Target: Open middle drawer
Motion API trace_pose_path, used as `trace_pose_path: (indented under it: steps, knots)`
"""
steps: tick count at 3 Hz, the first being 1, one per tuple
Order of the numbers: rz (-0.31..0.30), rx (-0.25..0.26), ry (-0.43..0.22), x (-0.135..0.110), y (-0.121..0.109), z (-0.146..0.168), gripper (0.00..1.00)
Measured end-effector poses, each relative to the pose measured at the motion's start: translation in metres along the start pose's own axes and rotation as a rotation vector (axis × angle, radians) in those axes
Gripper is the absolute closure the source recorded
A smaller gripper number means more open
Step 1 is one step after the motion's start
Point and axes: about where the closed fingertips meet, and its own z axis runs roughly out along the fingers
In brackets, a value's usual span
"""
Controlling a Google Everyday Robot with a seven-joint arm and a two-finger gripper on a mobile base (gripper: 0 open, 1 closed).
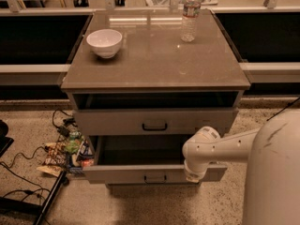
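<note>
Middle drawer [122,174] standing pulled out, with the claw [192,173] at its front edge.
The middle drawer is projecting well beyond the top drawer [117,122], its interior showing. The white arm [220,146] is extending in from the right, the claw sitting near the right end of the drawer front's upper edge; whether it is clenched or released cannot be told. A white bowl [104,42] and a water bottle [189,13] are standing apart on the worktop [154,62].

The robot's white rounded arm [234,146] extended leftward from its broad white body [274,172] at the lower right. Its bulbous white wrist joint [201,146] bent downward. The gripper [192,175] hung directly beneath it, low and right of centre, mostly hidden.
</note>
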Motion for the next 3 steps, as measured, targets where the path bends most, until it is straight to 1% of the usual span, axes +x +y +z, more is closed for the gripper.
trace_pose_path:
  steps: [1, 2, 3]
  knots:
    - [0.000, 0.000, 0.000, 0.0000, 0.0000, 0.0000, 0.14]
    - [0.000, 0.000, 0.000, 0.0000, 0.0000, 0.0000, 0.00]
    - [-0.015, 0.004, -0.011, -0.0002, -0.0067, -0.0017, 0.00]
